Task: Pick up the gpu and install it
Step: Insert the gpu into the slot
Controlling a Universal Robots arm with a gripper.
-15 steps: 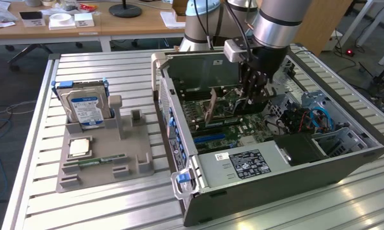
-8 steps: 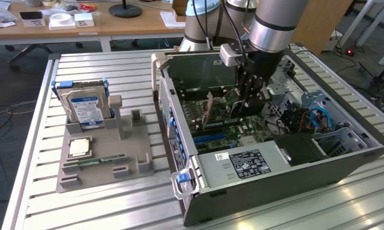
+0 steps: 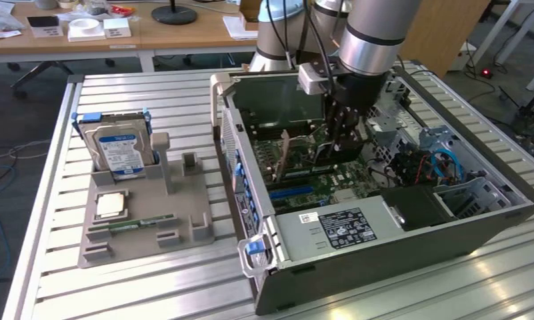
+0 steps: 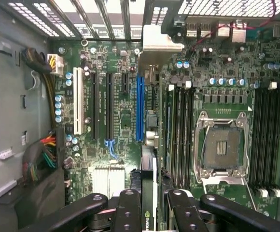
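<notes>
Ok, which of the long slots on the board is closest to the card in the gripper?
The blue slot: it runs right beside the held card, while the white slot and black slots sit farther away.

a: can't read the print on the hard drive [image 3: 120, 152] or on the power supply [image 3: 343, 230] sticker. too small.
b: same. and losing the arm [image 3: 373, 33] past the exterior view's upper edge.
a: from the wrist, seeing the gpu [image 4: 149, 210] edge-on only. no view of its dark face.
b: cut off at the frame's edge too, like most of the gripper [image 4: 152, 193] and its fingers [image 4: 126, 212].
a: can't see the slot beneath the gpu. hidden by the gpu itself.
b: no telling whether touching or apart, then.
a: none. in the exterior view, can't separate those fingers from the dark inside the case [image 3: 400, 263].
</notes>
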